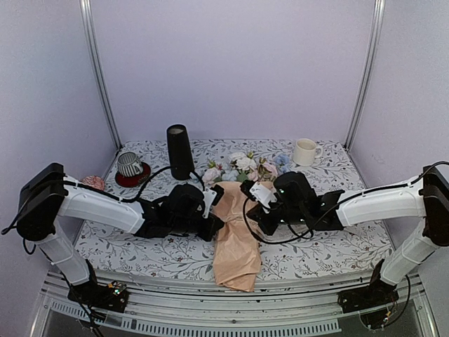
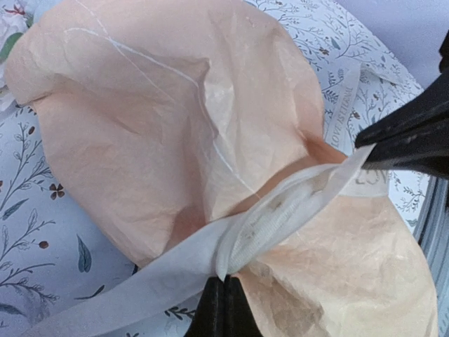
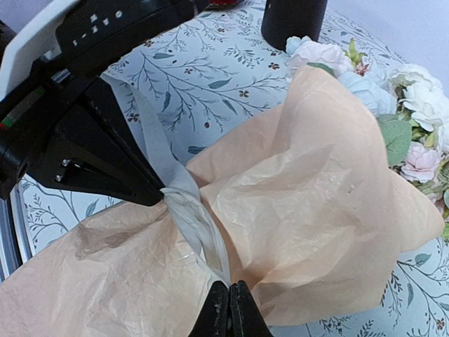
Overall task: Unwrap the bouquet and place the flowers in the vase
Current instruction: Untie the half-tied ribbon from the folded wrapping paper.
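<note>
Seen from above, the two wrists crowd over the waist of the bouquet (image 1: 236,246). The tie and both sets of fingertips are small in that view and show more clearly in the wrist cameras. The stems lie wholly inside the peach paper wrap (image 2: 168,119), and none of its inner face can be made out. One tail of the cream ribbon (image 2: 270,221) carries printed lettering that is too small to read with confidence. In the right wrist view the vase (image 1: 179,150) is cut off at the top edge, so only its base shows. A small pink object (image 1: 92,182) behind the left arm is too unclear to name. Both arms reach inward from the outer sides, forearms low and nearly level over the floral tablecloth (image 1: 316,249), and their wrists meet across the wrap. The left gripper (image 2: 224,286) is closed, its fingers pinched on the ribbon right at the knot. The right gripper (image 3: 229,289) is closed too, clamped on a ribbon tail on the opposite side of the tie. The bouquet lies on the table between the arms, its narrow end at the near edge. The flowers (image 1: 242,167) point toward the back, just right of the upright vase. A white mug (image 1: 305,152) stands at the back right. A striped cup (image 1: 129,164) on a red saucer (image 1: 133,180) stands at the back left.
</note>
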Action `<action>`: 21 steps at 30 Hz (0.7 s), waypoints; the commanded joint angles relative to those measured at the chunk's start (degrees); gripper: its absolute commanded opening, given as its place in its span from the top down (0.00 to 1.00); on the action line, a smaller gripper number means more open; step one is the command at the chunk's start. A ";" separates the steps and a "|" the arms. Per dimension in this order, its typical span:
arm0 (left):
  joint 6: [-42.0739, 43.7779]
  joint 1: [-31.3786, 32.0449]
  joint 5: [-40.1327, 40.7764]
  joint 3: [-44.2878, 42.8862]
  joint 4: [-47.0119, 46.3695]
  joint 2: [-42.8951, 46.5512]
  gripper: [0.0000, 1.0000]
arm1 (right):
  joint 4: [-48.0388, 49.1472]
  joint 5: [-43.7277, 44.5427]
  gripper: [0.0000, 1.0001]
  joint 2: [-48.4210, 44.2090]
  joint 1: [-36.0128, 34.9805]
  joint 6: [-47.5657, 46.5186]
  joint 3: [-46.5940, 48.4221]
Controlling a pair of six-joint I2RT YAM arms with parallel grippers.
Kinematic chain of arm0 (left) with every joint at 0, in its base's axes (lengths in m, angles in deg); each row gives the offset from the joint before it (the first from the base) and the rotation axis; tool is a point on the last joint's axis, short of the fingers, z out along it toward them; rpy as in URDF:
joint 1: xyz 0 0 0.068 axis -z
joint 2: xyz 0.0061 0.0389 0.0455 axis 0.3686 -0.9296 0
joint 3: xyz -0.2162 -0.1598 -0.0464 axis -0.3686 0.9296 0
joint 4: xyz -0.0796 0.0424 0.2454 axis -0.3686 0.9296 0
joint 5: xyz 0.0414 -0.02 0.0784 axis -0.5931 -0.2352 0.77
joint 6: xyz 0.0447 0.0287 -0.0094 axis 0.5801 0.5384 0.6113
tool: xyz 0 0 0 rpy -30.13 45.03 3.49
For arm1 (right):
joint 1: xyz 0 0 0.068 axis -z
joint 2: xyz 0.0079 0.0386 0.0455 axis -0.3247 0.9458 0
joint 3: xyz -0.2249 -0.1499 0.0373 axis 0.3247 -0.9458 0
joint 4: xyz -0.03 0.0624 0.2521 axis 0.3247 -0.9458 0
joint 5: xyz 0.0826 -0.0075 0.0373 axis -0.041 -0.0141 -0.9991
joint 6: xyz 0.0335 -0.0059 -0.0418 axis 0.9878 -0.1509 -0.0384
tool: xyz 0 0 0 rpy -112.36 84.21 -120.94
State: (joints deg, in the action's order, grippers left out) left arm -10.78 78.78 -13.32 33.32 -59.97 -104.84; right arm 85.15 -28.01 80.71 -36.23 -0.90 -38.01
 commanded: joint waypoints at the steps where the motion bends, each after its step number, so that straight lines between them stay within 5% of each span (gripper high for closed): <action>1: -0.45 -0.61 0.46 1.13 -0.37 1.70 1.00 | 2.02 5.47 0.96 -2.34 -0.23 3.02 -2.11; 16: -0.73 -0.59 0.86 2.49 -0.46 2.71 1.00 | 4.02 8.67 0.93 -9.66 4.74 10.68 -8.71; 21: -0.49 -0.58 1.39 2.32 -0.46 3.08 0.96 | 3.96 7.82 0.83 -10.70 4.82 10.84 -9.35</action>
State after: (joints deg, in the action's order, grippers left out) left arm -11.00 78.73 -12.73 35.13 -60.01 -103.38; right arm 87.51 -20.38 71.75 -31.60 8.79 -46.47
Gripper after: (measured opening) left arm 0.013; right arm 0.137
